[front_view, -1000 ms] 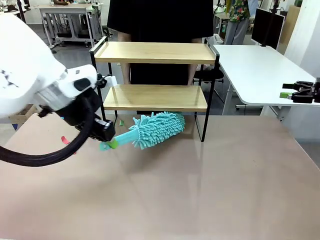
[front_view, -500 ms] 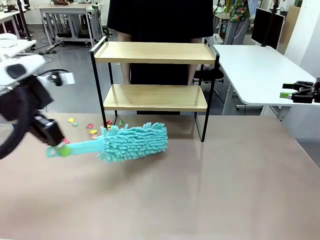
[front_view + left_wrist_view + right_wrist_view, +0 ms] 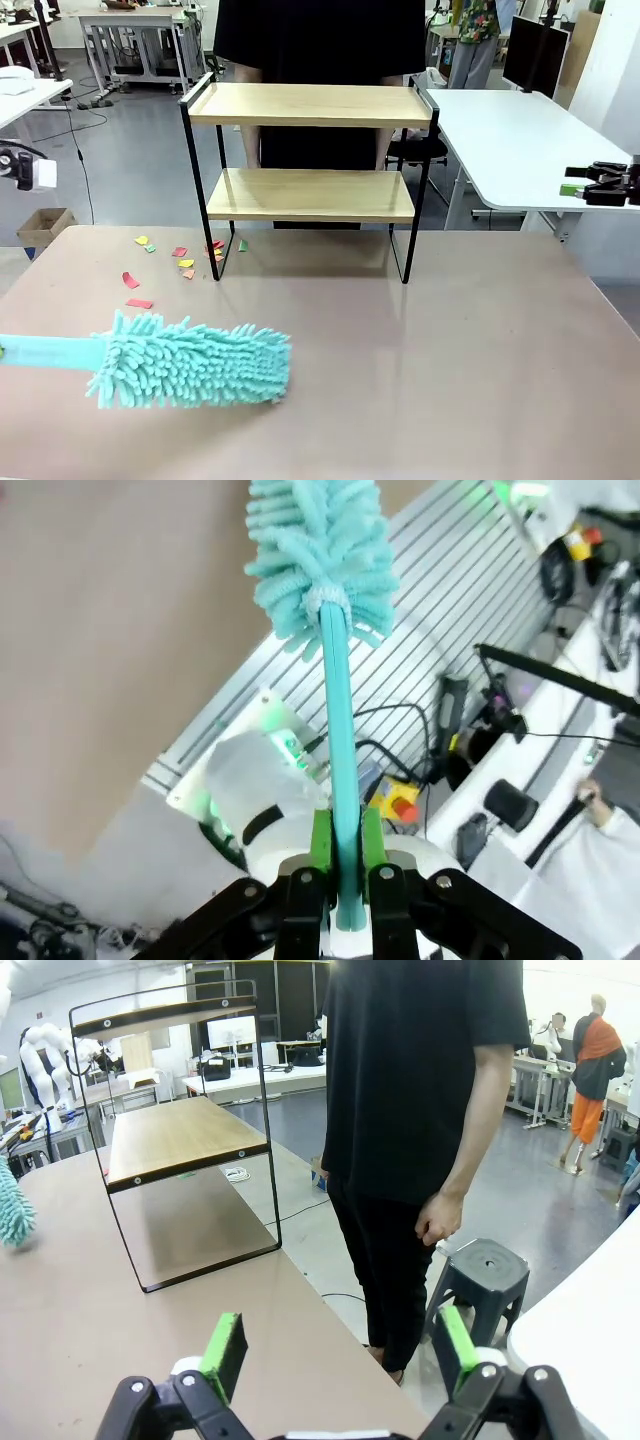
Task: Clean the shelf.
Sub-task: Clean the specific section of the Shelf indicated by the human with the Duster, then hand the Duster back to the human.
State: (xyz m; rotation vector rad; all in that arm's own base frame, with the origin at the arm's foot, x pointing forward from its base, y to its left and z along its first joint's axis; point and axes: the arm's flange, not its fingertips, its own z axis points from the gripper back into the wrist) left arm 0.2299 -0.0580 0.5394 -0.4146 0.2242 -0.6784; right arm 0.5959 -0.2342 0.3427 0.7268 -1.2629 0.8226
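Note:
The shelf (image 3: 310, 195), two light wooden boards in a thin black frame, stands at the table's far middle, and both boards look bare. A fluffy teal duster (image 3: 190, 362) lies low over the table at the front left, its handle (image 3: 40, 352) running off the left edge. In the left wrist view my left gripper (image 3: 346, 845) is shut on that teal handle, with the duster head (image 3: 320, 550) far out ahead. My right gripper (image 3: 340, 1360) stands open and holds nothing. It hovers at the far right (image 3: 592, 185), beside the shelf (image 3: 180, 1135).
Small coloured paper scraps (image 3: 180, 258) lie on the table by the shelf's left leg. A person in black (image 3: 320, 40) stands behind the shelf, one hand (image 3: 438, 1222) hanging down. A grey stool (image 3: 485, 1270) and a white side table (image 3: 510, 140) are at the right.
The left arm swept the duster from under the shelf out to the left and toward the front. The arm has left the front view. The right gripper has not moved.

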